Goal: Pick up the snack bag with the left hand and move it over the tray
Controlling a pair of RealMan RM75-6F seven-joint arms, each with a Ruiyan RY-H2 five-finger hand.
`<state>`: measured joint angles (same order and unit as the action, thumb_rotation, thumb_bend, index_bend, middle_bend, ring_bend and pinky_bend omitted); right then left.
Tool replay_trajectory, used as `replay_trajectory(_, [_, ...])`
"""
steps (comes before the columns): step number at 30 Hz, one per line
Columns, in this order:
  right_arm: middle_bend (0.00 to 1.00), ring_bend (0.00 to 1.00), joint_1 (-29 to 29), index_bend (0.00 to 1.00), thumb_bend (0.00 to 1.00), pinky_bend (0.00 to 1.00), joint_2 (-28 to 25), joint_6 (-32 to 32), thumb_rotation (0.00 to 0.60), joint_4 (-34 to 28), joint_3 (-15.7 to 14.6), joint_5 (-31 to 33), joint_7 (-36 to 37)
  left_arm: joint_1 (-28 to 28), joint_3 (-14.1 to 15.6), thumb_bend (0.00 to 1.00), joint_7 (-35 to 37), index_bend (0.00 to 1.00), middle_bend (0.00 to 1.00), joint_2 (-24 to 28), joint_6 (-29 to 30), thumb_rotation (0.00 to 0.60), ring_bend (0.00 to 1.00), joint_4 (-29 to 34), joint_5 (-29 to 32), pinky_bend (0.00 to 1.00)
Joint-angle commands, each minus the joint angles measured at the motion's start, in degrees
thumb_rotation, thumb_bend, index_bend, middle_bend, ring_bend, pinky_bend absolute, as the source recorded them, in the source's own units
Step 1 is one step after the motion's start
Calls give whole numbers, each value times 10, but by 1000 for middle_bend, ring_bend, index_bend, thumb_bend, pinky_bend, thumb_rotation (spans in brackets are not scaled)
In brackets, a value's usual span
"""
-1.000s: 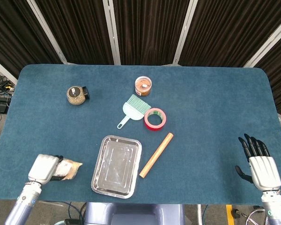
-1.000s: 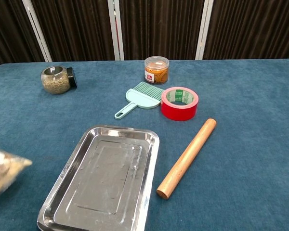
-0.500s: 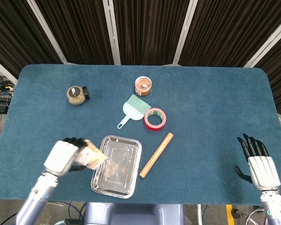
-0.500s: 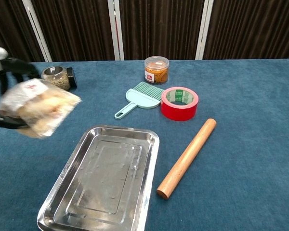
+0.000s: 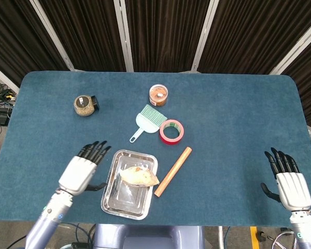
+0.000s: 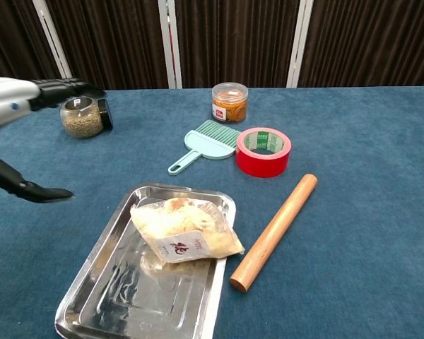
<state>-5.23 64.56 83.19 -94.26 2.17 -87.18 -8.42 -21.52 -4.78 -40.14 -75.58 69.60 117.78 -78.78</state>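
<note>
The snack bag [image 5: 139, 176] [image 6: 186, 230], clear with pale contents, lies in the steel tray [image 5: 114, 199] [image 6: 120, 311], its right end resting over the tray's right rim. My left hand [image 5: 83, 171] [image 6: 18, 106] hovers just left of the tray with its fingers spread and nothing in it. At the table's front right corner my right hand [image 5: 286, 181] stays apart from everything, fingers spread and empty; the chest view does not show it.
A wooden rolling pin [image 5: 173, 171] [image 6: 275, 231] lies just right of the tray. Behind stand a red tape roll [image 5: 171, 131] [image 6: 263, 151], a green hand brush [image 5: 146, 120] [image 6: 203, 143], a clear-lidded jar [image 5: 158, 95] [image 6: 230, 102] and a tipped seed jar [image 5: 85, 105] [image 6: 85, 116].
My left hand carried the snack bag from the table's front left over to the tray and let go. The bag now lies in the tray. The right hand stayed put.
</note>
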Motion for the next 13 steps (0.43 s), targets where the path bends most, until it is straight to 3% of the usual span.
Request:
replay_trajectory(1, [0, 0, 0, 0, 302, 90, 0, 0, 600, 0, 0, 1, -1, 32, 20, 130, 52, 0, 0, 48, 38, 600, 0, -7, -27, 112])
replay_trajectory(6, [0, 0, 0, 0, 302, 90, 2, -2, 600, -2, -1, 2, -7, 98, 63, 101, 184, 0, 0, 101, 124, 600, 0, -88, -98, 53])
replay_trajectory(13, [0, 0, -3, 0, 303, 90, 6, -8, 600, -2, -1, 3, -17, 161, 91, 67, 291, 0, 0, 124, 198, 600, 0, -206, -113, 0])
